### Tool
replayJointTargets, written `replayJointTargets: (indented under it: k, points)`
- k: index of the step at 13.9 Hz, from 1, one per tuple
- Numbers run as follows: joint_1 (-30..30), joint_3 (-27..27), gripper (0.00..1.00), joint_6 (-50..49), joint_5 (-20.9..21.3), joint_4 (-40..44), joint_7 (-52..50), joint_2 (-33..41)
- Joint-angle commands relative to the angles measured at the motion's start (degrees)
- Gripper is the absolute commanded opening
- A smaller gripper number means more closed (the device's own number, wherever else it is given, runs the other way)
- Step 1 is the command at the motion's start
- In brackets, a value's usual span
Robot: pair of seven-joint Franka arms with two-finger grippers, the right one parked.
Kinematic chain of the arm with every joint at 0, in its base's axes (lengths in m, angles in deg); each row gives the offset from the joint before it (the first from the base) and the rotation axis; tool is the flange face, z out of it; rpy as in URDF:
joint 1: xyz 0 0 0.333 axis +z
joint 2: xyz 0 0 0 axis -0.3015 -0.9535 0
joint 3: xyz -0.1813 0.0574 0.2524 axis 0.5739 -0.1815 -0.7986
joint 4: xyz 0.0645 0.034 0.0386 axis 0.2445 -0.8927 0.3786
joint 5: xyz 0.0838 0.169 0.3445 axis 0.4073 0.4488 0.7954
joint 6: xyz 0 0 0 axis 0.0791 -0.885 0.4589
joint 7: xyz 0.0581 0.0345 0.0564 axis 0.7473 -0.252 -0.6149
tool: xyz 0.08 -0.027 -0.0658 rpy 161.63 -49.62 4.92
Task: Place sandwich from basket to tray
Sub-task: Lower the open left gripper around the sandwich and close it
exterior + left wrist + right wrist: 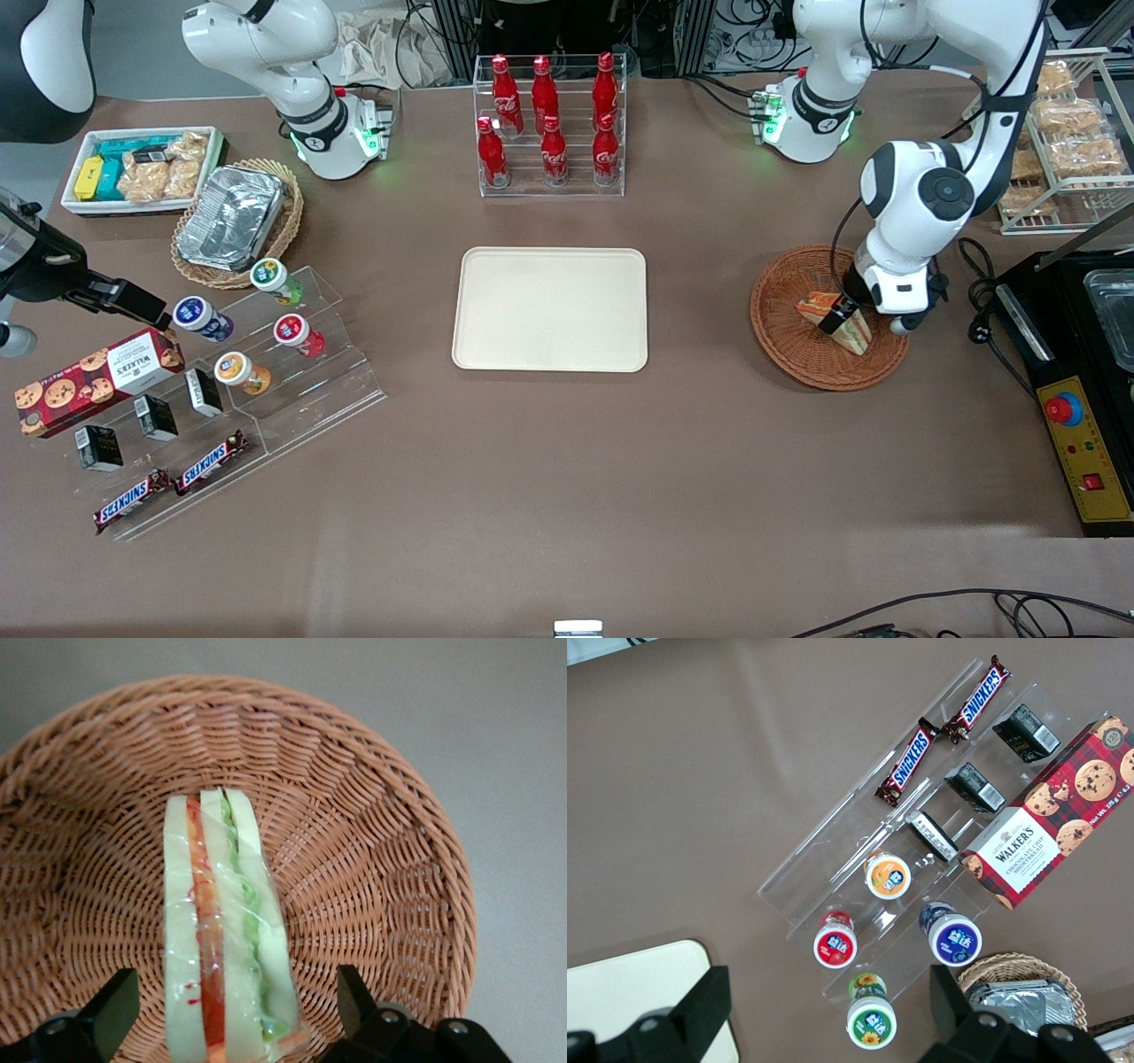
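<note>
**Desk:** Where's your hand right now?

**Me:** I've got the hand [842,316] above the basket [783,330], toward the working arm's end of the counter [567,461]. From the wrist camera I see both fingers [108,1008] spread wide, one on each side of the sandwich [227,939], with a gap showing between each finger and the bread. So it's open and gripping nothing.

**Desk:** And the sandwich itself?

**Me:** In the basket, standing on edge with the layered side facing my wrist camera: white bread outside, a red-orange strip, then green. It's wrapped in clear film. In the front view the wedge [849,326] sits in the basket, partly covered by the hand.

**Desk:** Tray?

**Me:** The tray [549,308] lies flat at the middle of the counter, well apart from the basket, with nothing on it. The rack of red bottles [549,124] is farther from the front camera than the tray.

**Desk:** Anything near the basket?

**Me:** A black box with a red button [1076,434] near it at the counter's end. Not touching.
</note>
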Motion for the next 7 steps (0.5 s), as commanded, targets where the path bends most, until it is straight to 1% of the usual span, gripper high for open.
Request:
replayJointTargets:
  k: [1, 3, 4, 7]
  points:
    - [-0.51, -0.36, 0.93, 2.34, 0.93, -1.36, -1.46, -0.24]
    - [-0.42, -0.53, 0.65, 2.08, 0.93, -1.27, -1.19, 0.55]
    - [-0.42, -0.53, 0.48, 1.64, 0.93, -1.27, -1.19, 1.25]
    - [-0.42, -0.53, 0.05, -4.14, 0.93, 0.13, -1.11, 4.15]
